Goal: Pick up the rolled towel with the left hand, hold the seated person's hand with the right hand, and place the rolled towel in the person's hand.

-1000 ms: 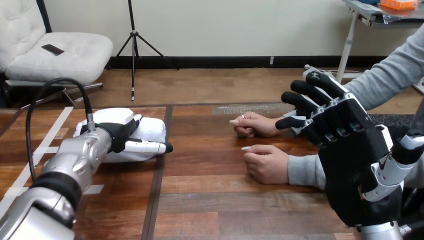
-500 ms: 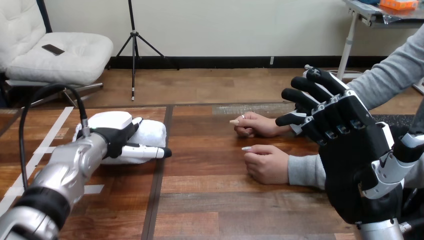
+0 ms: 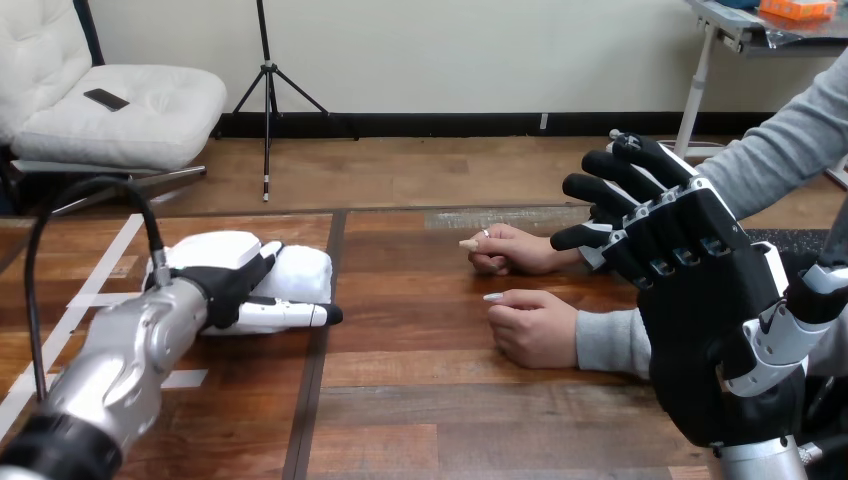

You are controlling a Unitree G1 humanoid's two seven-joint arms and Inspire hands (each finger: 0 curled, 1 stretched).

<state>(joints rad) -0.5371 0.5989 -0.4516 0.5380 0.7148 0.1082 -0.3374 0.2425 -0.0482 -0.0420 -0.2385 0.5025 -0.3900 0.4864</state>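
White rolled towel (image 3: pixel 300 272) lies under the left robot hand (image 3: pixel 228 282), grip unclear.

Head camera, downward across table (image 3: pixel 420 400)

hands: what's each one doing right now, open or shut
Left hand: lies over the rolled towel; whether it grips cannot be told.
Right hand: open, holding nothing.

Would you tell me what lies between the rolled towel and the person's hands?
Only bare table separates the rolled towel from the person's hands, seen in the head view.
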